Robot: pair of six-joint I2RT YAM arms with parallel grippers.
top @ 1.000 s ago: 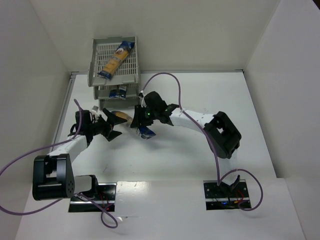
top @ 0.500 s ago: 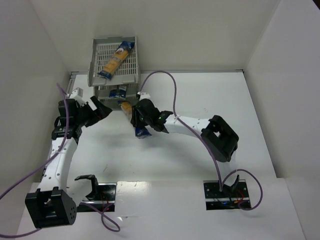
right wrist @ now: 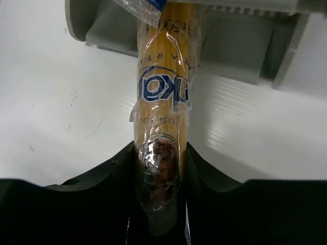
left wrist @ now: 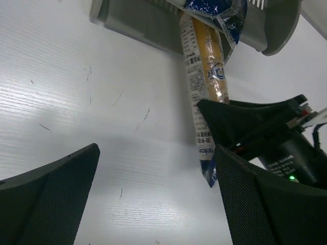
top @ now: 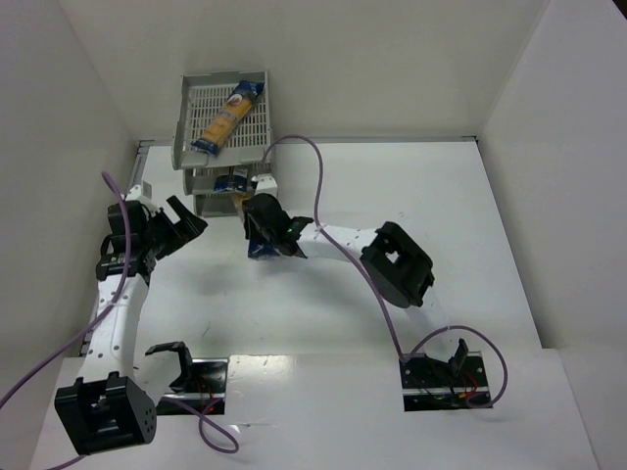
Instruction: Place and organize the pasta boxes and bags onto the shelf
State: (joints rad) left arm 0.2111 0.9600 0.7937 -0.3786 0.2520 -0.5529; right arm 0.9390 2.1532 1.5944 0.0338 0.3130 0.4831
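**Pasta bags: two shelved, the third at the shelf mouth**

One pasta bag (top: 227,117) lies diagonally on the top tray of the shelf (top: 191,98), which stands at 11 o'clock on the worktop (top: 441,196). A second bag (top: 231,180) shows its blue end in the tray below. The third bag (right wrist: 162,97) is pinched near its rear end by the right pincer (right wrist: 159,171). Its nose points toward 12 o'clock and is just entering what looks like the lowest tray, with most of its length outside. The left pincer (top: 179,223) hangs spread and empty at 9 o'clock of that bag. I judge roughly two-thirds done. What remains is sliding this bag fully in and perhaps straightening the top one.
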